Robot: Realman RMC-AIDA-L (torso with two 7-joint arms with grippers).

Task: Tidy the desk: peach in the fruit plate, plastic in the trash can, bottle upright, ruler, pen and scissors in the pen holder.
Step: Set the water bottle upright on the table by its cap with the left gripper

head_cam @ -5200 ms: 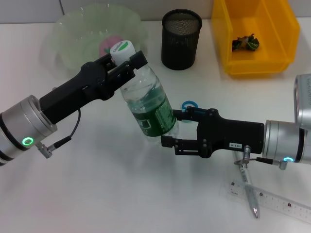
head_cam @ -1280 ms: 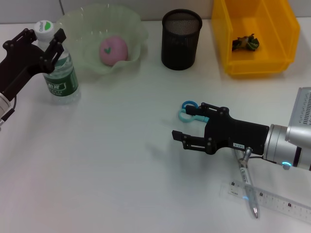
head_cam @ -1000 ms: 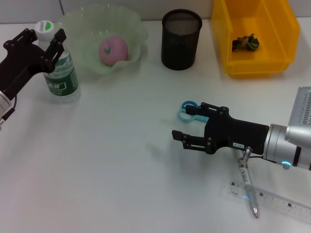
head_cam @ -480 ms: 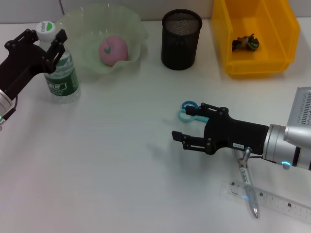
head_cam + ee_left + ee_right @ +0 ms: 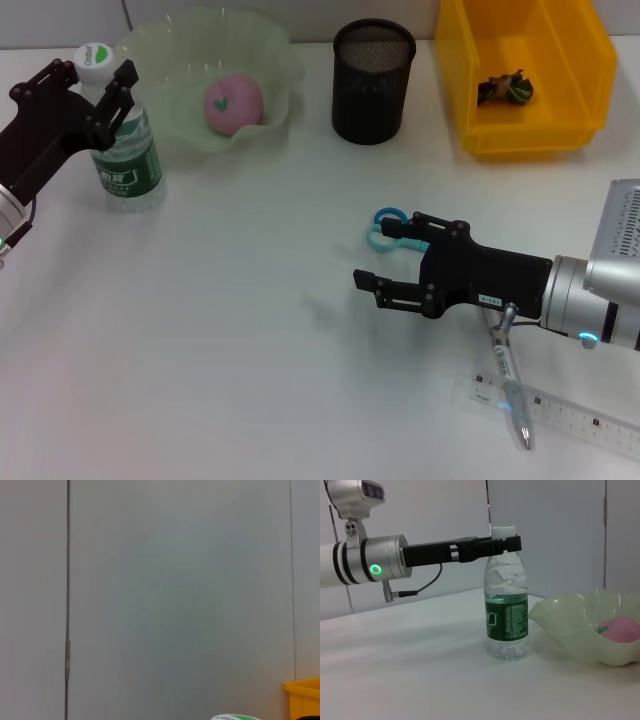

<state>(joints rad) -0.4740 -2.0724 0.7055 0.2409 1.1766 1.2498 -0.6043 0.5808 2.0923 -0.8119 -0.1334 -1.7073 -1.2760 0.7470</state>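
Left end effector (image 5: 93,78) straddles upright bottle (image 5: 122,150), green label unreadable.

Desk (image 5: 220,360) smooth matt white; bottle (image 5: 122,150) clear glossy plastic, white cap; fruit plate (image 5: 160,55) translucent pale green plastic, slight sheen; pen holder (image 5: 372,85) black metal mesh, matt; trash can (image 5: 560,130) glossy yellow plastic; ruler (image 5: 580,415) clear plastic; gripper bodies matt black, brushed silver wrists.
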